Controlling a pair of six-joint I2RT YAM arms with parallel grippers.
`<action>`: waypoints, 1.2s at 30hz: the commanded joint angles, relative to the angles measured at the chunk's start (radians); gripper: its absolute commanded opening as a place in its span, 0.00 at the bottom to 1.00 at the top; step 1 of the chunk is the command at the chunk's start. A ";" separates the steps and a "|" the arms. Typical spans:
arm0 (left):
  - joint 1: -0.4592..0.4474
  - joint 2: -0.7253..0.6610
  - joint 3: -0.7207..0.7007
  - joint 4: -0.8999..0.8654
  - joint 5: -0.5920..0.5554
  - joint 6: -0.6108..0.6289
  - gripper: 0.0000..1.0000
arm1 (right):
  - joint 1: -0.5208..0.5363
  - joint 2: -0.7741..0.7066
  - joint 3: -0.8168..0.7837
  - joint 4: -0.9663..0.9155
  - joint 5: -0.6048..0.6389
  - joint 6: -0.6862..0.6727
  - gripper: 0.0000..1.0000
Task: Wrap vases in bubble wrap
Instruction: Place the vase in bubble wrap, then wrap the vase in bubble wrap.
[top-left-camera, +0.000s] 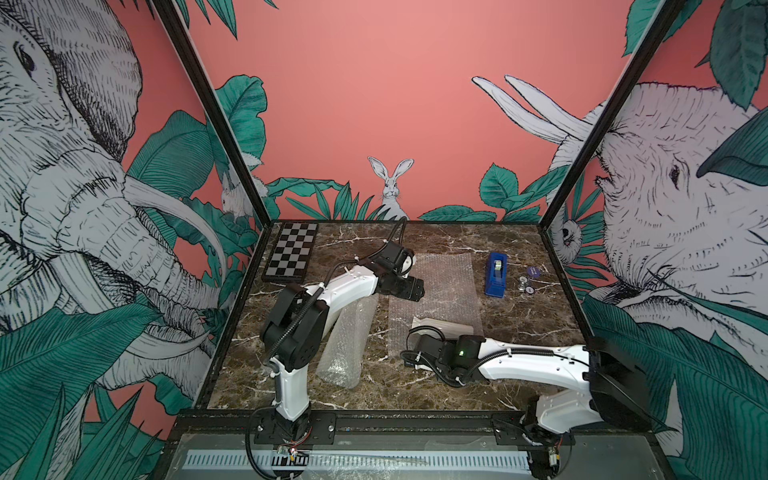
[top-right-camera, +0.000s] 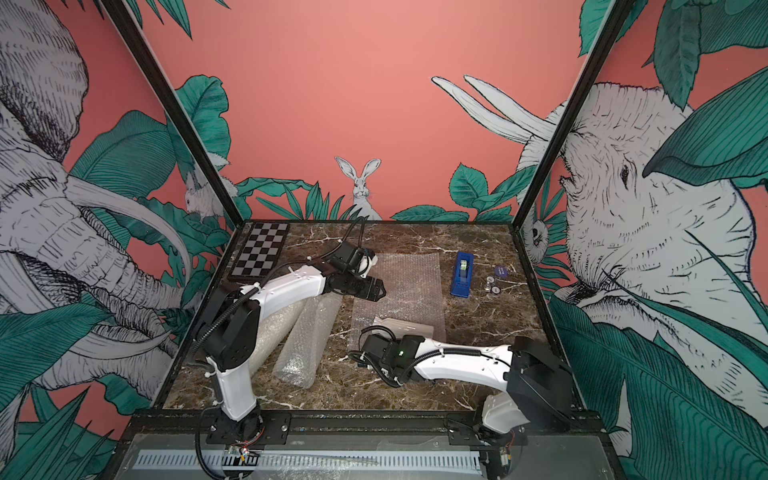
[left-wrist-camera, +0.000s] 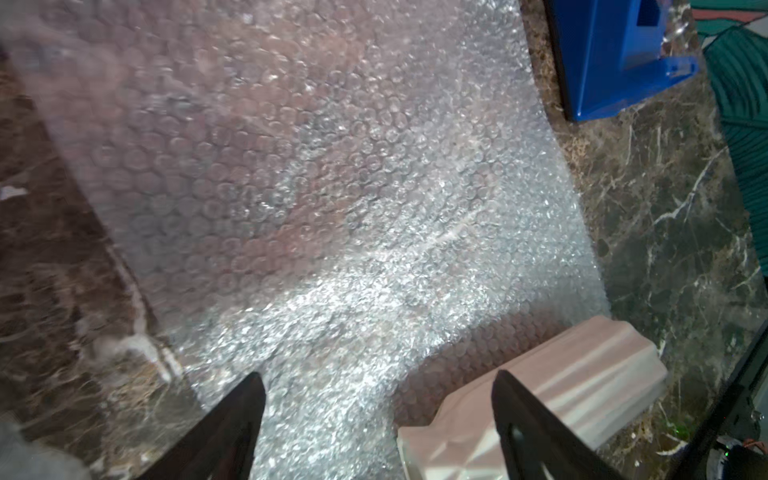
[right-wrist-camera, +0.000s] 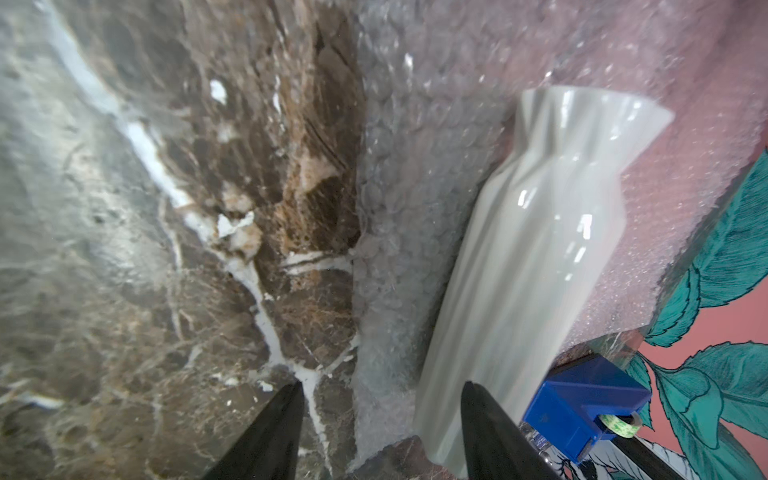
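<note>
A sheet of bubble wrap (top-left-camera: 440, 291) lies flat on the marble table in both top views. Near its front edge a white fluted vase (top-left-camera: 442, 325) lies on its side on the sheet. In the right wrist view the vase (right-wrist-camera: 540, 249) runs lengthwise. My right gripper (right-wrist-camera: 380, 390) is open and low, with the sheet's edge between its fingertips. My left gripper (top-left-camera: 415, 289) hovers over the sheet's left part. It stands open (left-wrist-camera: 376, 386) with only bubble wrap below, and the vase (left-wrist-camera: 582, 386) lies beside one finger.
Two rolled bundles of bubble wrap (top-right-camera: 307, 340) (top-right-camera: 270, 328) lie at the left under the left arm. A chequered board (top-left-camera: 291, 257) sits at the back left. A blue tape dispenser (top-left-camera: 496, 274) and small round discs (top-left-camera: 528, 282) stand at the back right.
</note>
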 joint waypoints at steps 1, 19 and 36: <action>-0.014 0.010 0.042 -0.039 0.018 0.022 0.86 | 0.001 0.043 -0.010 0.002 0.017 0.037 0.62; -0.016 0.105 0.083 -0.058 0.048 0.027 0.83 | -0.049 0.157 0.003 0.123 0.131 0.071 0.29; -0.074 0.163 0.126 -0.068 0.074 0.052 0.76 | -0.082 0.003 -0.018 0.182 0.180 0.095 0.00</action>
